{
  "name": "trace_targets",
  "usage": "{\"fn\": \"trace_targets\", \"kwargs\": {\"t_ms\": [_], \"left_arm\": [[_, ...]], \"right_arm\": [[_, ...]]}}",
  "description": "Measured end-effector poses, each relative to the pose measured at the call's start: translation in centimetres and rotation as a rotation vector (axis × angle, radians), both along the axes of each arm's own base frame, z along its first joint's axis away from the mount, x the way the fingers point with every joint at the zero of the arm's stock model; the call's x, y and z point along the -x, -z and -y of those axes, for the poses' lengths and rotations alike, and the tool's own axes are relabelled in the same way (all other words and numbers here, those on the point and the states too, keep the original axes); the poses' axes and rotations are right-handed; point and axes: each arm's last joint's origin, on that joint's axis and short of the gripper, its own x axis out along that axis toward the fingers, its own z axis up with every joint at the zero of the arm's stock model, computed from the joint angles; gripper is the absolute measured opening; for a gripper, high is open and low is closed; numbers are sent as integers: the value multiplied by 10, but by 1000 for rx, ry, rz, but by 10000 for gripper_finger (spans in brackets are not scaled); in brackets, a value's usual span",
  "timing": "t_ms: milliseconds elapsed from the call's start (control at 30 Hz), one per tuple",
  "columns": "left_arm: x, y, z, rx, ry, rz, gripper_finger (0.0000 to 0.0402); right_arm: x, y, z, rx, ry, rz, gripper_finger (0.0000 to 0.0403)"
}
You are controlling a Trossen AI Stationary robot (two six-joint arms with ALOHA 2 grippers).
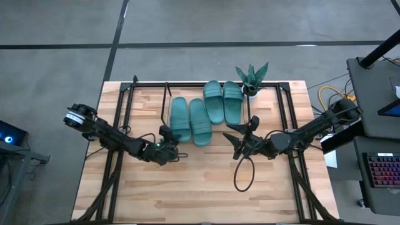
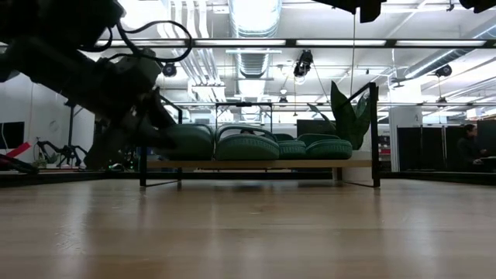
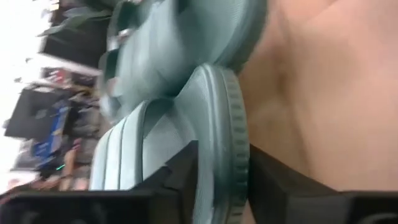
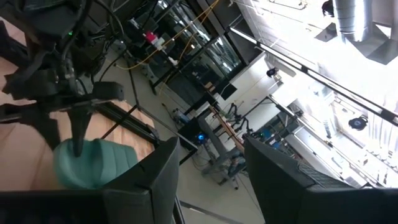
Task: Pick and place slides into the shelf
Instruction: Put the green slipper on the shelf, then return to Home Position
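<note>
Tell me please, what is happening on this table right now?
A two-armed robot is putting four teal-green rubber slide sandals on a low black metal shelf with a wood board. All four lie there: two further back, two nearer the front. The left claw is at the toe of the leftmost sandal, its fingers on either side of the sole's edge. The right claw hangs open above the table beside them, holding nothing.

slides (image 1: 190, 120): matt teal rubber — ridged edges
shelf (image 1: 284, 103): thin black metal rods, light wood board
table (image 1: 206, 187): pale wood planks — smooth, faint sheen
</note>
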Motion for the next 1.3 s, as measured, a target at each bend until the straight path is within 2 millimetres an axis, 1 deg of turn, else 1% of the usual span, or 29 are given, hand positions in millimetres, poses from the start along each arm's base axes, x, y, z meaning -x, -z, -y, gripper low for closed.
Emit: {"fn": "trace_targets", "kwargs": {"t_ms": [67, 267, 433, 567, 700, 867, 933, 1067, 1100, 1167, 1233, 1300], "left_arm": [[-1, 1, -1, 28, 24, -8, 125], [-2, -2, -6, 85, -18, 15, 204], [-2, -6, -5, 181, -9, 20, 249], [1, -12, -5, 257, 8, 33, 272], [7, -25, -3, 420, 46, 55, 280], [21, -47, -4, 598, 54, 125, 281], [27, -57, -1, 680, 100, 151, 281], [33, -76, 2, 834, 267, 195, 280], [34, -81, 3, 852, 298, 221, 278], [34, -87, 3, 832, 355, 278, 269], [33, -93, 3, 771, 404, 342, 252], [30, -103, 0, 674, 400, 455, 229]], "right_arm": [[0, 0, 0, -1, 0, 1, 173], [0, 0, 0, -7, -1, 3, 173], [0, 0, 0, -6, -1, 3, 173], [0, 0, 0, -8, 0, 4, 173], [0, 0, 0, -9, -1, 4, 173], [0, 0, 0, -17, -1, 8, 173], [0, 0, 0, -23, -1, 11, 173], [0, 0, 0, -31, 0, 13, 173], [0, 0, 0, -41, 0, 18, 173], [0, 0, 0, -71, -4, 31, 173], [0, 1, 0, -105, -7, 44, 173], [1, 3, 1, -150, -10, 58, 173]]}}
